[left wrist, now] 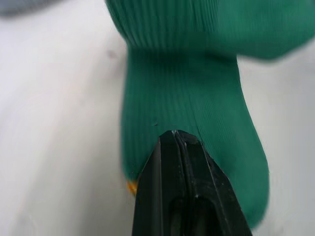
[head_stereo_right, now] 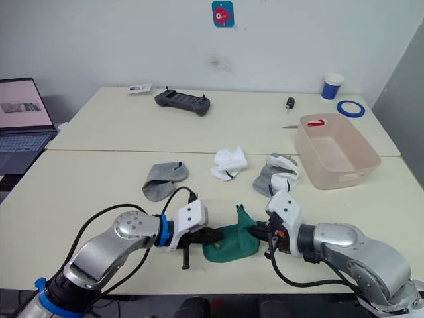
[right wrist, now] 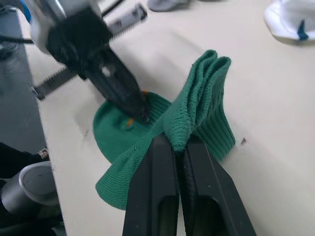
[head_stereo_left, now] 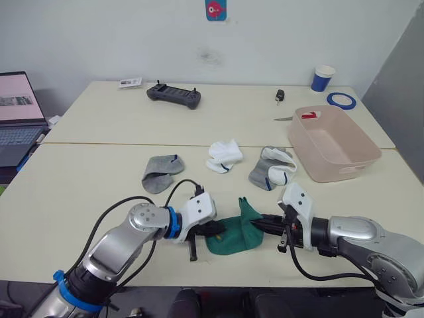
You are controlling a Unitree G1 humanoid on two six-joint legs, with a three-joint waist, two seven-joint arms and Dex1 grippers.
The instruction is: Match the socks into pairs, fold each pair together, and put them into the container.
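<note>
Both hands work the green pair (head_stereo_left: pixel 233 233) at the near edge of the worktop (head_stereo_left: pixel 93 179): the left hand (head_stereo_left: pixel 215 230) pins its toe end flat, pressed together, while the right hand (head_stereo_left: pixel 260 224) pinches the raised cuff, likely to fold it over. The container (head_stereo_left: pixel 361 158) waits far right.

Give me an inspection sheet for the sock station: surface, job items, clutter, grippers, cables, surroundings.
Surface: two pale tables pushed together.
Job's things: green socks at near edge; grey sock; white sock; grey and white socks heaped; pink bin holds no socks.
Clutter: controller, paper cup, tape roll, key fob.
Grippers: left gripper shut on green socks; right gripper pinching their lifted cuff.
Cables: black cables along both arms.
Surroundings: laptop at left, white wall.
</note>
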